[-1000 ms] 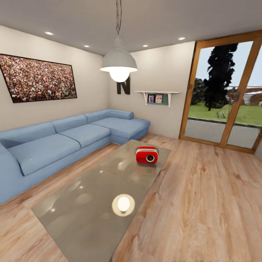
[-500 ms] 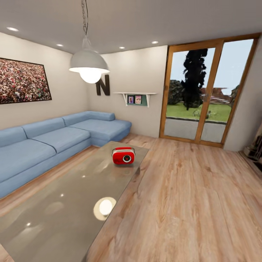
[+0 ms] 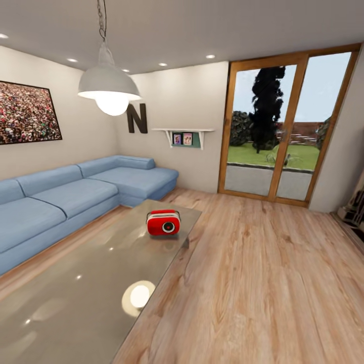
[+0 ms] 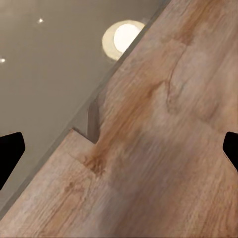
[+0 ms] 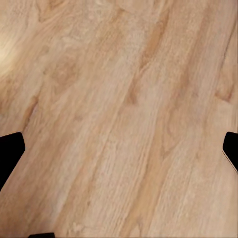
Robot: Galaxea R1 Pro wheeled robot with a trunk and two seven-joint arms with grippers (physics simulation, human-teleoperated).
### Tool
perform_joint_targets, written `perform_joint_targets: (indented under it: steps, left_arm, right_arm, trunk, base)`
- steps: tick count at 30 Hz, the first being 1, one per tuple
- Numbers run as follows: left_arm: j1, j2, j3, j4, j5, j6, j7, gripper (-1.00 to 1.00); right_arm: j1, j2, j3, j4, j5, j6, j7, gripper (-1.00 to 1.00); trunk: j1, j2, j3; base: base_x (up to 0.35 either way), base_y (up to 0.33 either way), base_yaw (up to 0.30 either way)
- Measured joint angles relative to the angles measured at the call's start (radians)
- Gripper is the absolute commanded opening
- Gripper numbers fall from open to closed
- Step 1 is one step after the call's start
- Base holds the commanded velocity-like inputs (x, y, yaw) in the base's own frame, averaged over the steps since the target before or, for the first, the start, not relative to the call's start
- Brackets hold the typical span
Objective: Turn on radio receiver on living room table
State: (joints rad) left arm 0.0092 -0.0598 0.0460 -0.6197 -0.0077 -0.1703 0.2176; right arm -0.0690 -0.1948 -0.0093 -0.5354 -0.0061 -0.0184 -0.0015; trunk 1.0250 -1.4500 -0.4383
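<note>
Head view: the living room is seen from beside the low counter (image 3: 91, 298), whose glossy grey-brown top runs from the lower left corner toward the middle of the picture. The red radio (image 3: 163, 223) is stood upright near the far end of that top, close to its right-hand edge, with its red handle up and its round dial turned toward the camera. A bright round reflection of the lamp is carried on the glossy surface nearer the camera, well apart from the radio. The long light-blue sofa (image 3: 60, 199) is set along the left wall and bent round behind the far end of the counter. A crowd picture (image 3: 28, 112) is hung above the sofa, a black letter N (image 3: 137, 118) is fixed on the far wall, and a grey dome lamp (image 3: 108, 86) is hung lit from the ceiling. A small white shelf (image 3: 183, 134) with two framed photos is mounted beside the N, and a wood-framed glass door (image 3: 283, 126) onto a garden is placed to the right. The wood floor (image 3: 263, 283) is spread across the right half.

In the left wrist view, the left fingers (image 4: 11, 151) are shown as dark tips at the two side edges, spread wide with nothing between them, and are pointed down at the counter's edge, one of its grey legs (image 4: 93, 121) and the floor beside it.

In the right wrist view, the right fingers (image 5: 10, 153) are likewise spread wide and released, and are aimed down at bare floorboards.
</note>
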Motion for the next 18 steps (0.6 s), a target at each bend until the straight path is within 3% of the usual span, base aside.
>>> perform_joint_targets:
  steps: [9,18]
  left_arm:
    - [0.000,0.000,0.000,0.000,0.000,0.000,0.002,1.00]
    - [0.000,0.000,0.000,0.000,0.000,0.000,0.002,1.00]
  right_arm:
    - [0.000,0.000,0.000,0.000,0.000,0.000,0.000,1.00]
    - [0.000,0.000,-0.001,0.000,-0.001,0.000,0.000,1.00]
  trunk:
    - [0.000,0.000,0.000]
    - [0.000,0.000,0.003]
  base:
    - [0.316,-0.124,-0.008]
    - [0.316,-0.129,-0.217]
